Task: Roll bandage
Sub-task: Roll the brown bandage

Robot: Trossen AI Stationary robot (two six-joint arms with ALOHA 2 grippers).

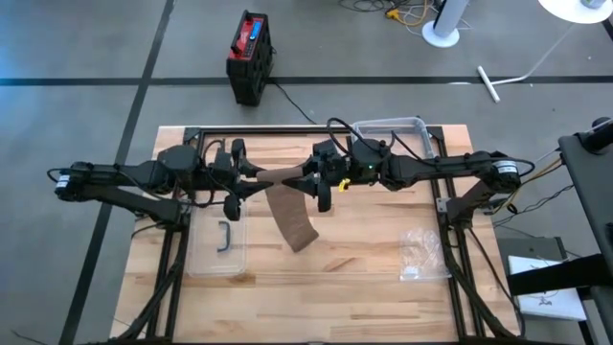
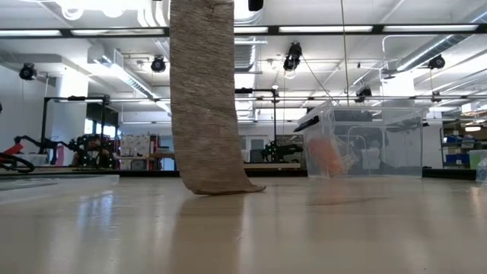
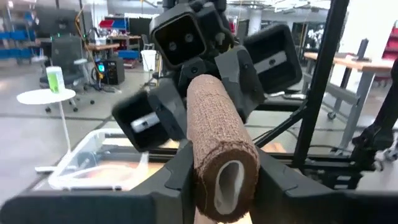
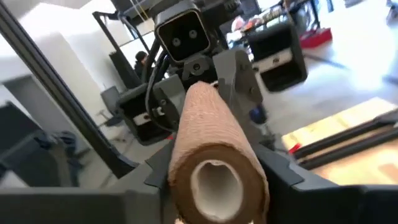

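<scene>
Your left gripper (image 3: 221,180) and right gripper (image 4: 214,177) face each other above the table (image 1: 364,278), each closed on one end of the bandage roll (image 3: 217,140), which spans the gap between them. This two-ended hold likely keeps the roll level so it can turn. From the roll, the loose tail (image 1: 292,220) hangs below your grippers and touches the table, probably so slack feeds upward as you wind

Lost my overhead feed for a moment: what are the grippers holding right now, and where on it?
Both hold the bandage roll in mid-air, one at each end: left gripper at one end, right gripper at the other. The loose tail hangs to the table.
</scene>
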